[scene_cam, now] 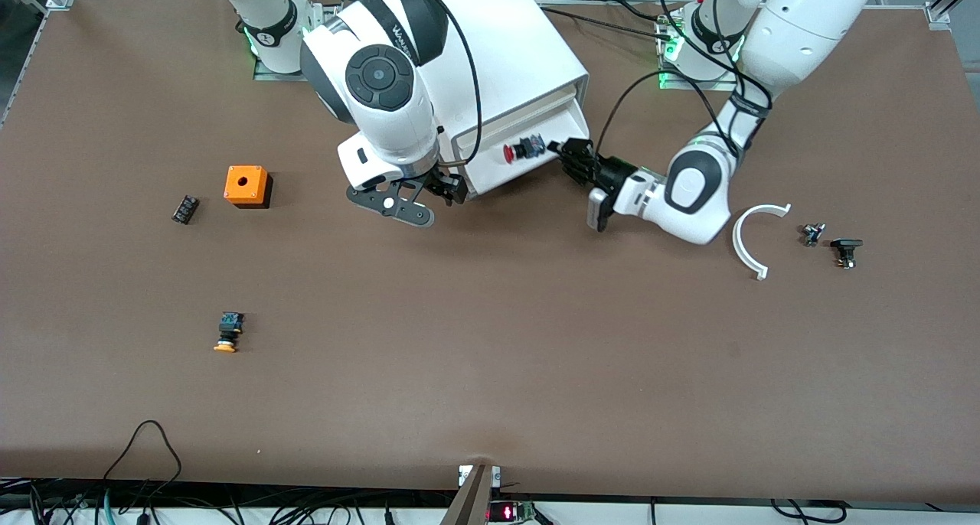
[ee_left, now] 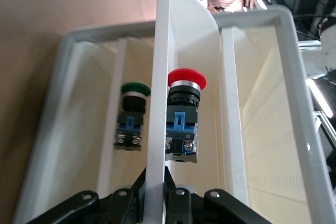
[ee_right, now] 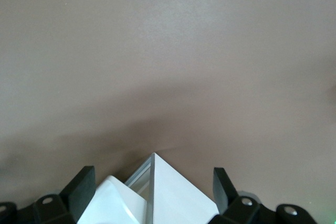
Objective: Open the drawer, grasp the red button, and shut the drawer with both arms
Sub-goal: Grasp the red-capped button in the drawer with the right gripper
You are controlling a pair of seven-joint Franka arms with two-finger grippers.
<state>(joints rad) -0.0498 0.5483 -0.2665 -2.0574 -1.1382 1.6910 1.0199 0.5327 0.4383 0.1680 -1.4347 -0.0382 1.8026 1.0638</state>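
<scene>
The white cabinet lies on the table with one drawer pulled out toward the left arm's end. The red-capped button lies in this drawer; in the left wrist view it is close to the slat. My left gripper is shut on the drawer's cream-white front slat, as the left wrist view shows. My right gripper is open at the cabinet's corner nearest the front camera. In the right wrist view its fingers stand either side of that corner.
A green-capped button lies across the slat from the red one. An orange box, a small black part and a yellow-capped button lie toward the right arm's end. A white curved piece and two small parts lie toward the left arm's end.
</scene>
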